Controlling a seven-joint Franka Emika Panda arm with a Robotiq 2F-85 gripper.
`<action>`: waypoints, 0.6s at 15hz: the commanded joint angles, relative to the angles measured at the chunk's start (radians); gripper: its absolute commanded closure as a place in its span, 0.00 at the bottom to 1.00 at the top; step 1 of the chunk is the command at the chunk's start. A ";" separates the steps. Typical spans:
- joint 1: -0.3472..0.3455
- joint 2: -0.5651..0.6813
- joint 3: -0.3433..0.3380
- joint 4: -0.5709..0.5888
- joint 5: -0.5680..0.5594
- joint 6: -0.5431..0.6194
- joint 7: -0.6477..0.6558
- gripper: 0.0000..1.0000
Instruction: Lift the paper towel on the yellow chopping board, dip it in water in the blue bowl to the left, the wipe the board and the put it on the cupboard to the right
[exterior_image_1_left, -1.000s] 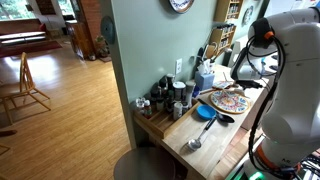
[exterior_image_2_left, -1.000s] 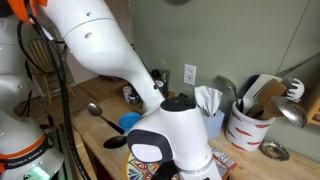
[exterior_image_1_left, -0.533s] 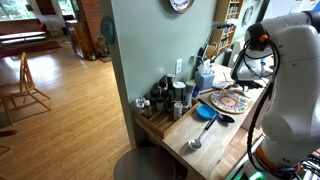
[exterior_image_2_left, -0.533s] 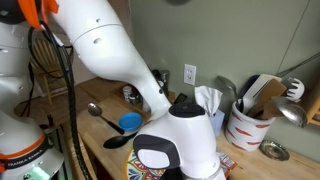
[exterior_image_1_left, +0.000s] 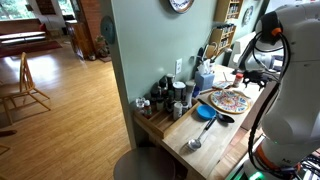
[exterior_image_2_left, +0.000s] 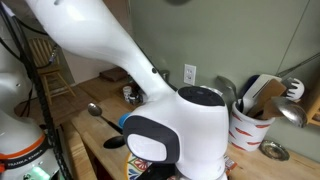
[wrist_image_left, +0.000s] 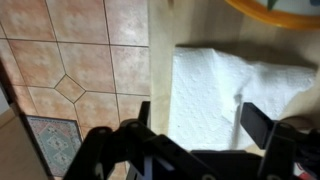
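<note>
White on pale wood: shows the paper towel spread flat on the cupboard top in the wrist view, just beside a yellow-orange curved rim, too little of it in view for calling it the board with certainty. Shows the hand wide above the sheet, dark fingers well apart and astride it, gripping nothing. Cannot tell whether the fingertips touch the paper. Leaves tiled floor visible past the cupboard's edge, on the side away from the rim. Places the yellow chopping board on the brown table in an exterior view, the blue bowl just beside the board on its camera-ward side, a steel spoon beyond the bowl and farther from the board, dark jars well apart from the board, against the wall. Hides the board behind the white arm in an exterior view.
</note>
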 joint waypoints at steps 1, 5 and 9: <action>0.056 -0.146 -0.061 -0.111 -0.113 -0.106 0.032 0.00; 0.116 -0.372 -0.087 -0.218 -0.209 -0.157 -0.046 0.00; 0.077 -0.591 0.026 -0.282 -0.282 -0.257 -0.139 0.00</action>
